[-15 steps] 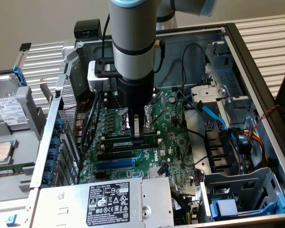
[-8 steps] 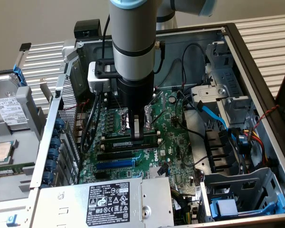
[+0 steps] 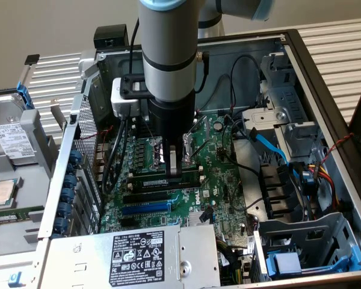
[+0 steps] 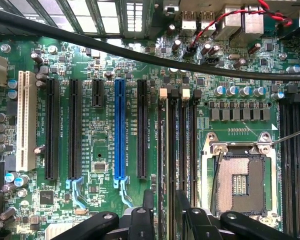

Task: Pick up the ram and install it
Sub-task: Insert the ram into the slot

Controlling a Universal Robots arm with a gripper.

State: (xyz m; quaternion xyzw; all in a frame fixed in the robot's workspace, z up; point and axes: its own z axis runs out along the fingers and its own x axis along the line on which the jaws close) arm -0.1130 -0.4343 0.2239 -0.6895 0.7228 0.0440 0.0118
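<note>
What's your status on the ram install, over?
Fingers open, gripper low over memory slots. Ram appears upright in a slot beneath, not gripped. Black cable crosses board, clear of slots.

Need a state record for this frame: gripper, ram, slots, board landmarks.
gripper: gripper open, low over the green motherboard
ram: long thin green circuit-board stick, apparently standing in a slot just under the fingertips, not clamped
slots: long black plastic memory slots run between the fingers in the wrist view
seating: cannot tell whether latched
landmarks: long blue plastic expansion slot; bare metal-framed processor socket
enclosure: open grey metal computer case
</note>
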